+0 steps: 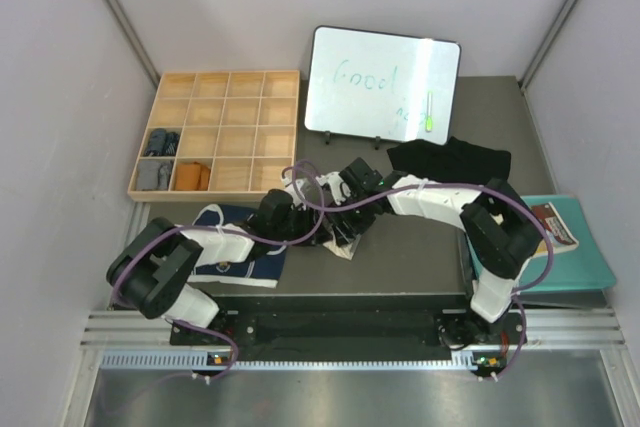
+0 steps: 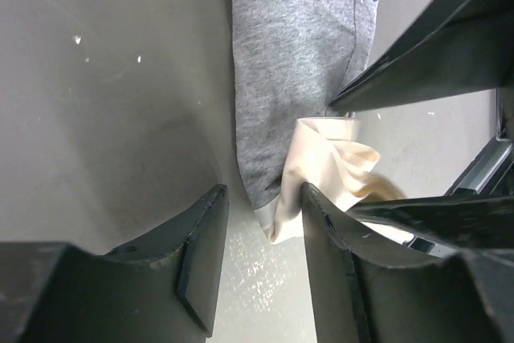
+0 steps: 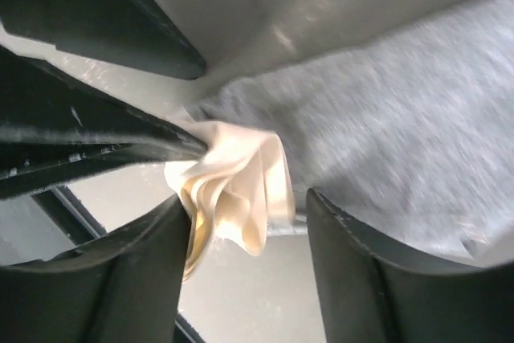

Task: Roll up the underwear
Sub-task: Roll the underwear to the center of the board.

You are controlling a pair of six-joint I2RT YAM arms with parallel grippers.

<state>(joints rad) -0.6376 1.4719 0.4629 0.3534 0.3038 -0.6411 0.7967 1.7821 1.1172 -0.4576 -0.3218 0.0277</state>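
The grey underwear (image 2: 289,54) with a cream waistband (image 2: 329,166) lies on the grey table between both grippers. My left gripper (image 2: 263,190) is open, and the waistband's end sits between its fingertips, touching the right finger (image 2: 337,255). My right gripper (image 3: 245,198) is open around the bunched cream waistband (image 3: 241,190), with grey cloth (image 3: 401,134) beyond it. In the top view both grippers meet at the table's middle (image 1: 325,212). The navy underwear (image 1: 245,257) lies under the left arm. The black underwear (image 1: 450,159) lies at the back right.
A wooden compartment tray (image 1: 230,82) stands at the back left and holds a few rolled cloths (image 1: 160,142). A whiteboard (image 1: 385,84) stands at the back. A teal folder with a book (image 1: 570,247) lies at the right edge.
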